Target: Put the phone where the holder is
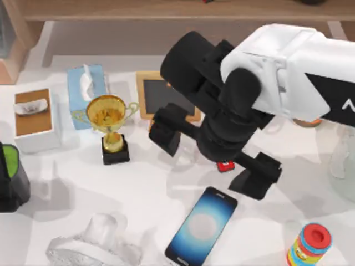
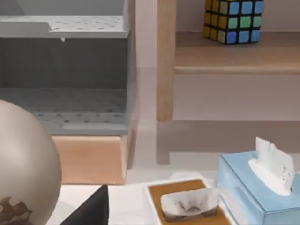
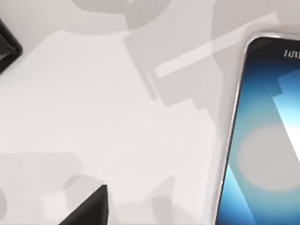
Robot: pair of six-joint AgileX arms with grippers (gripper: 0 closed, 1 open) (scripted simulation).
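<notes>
Jaws of the right gripper (image 1: 213, 160) stand wide open and empty above the table (image 1: 144, 194), just beyond the flat-lying phone (image 1: 202, 226), while tissue boxes (image 2: 255, 187) hold tissues and the left wrist view adds a shelved cube (image 2: 233, 19).

Overhead view and close, table-facing right wrist view share the phone (image 1: 201, 226); left wrist faces shelves.
</notes>
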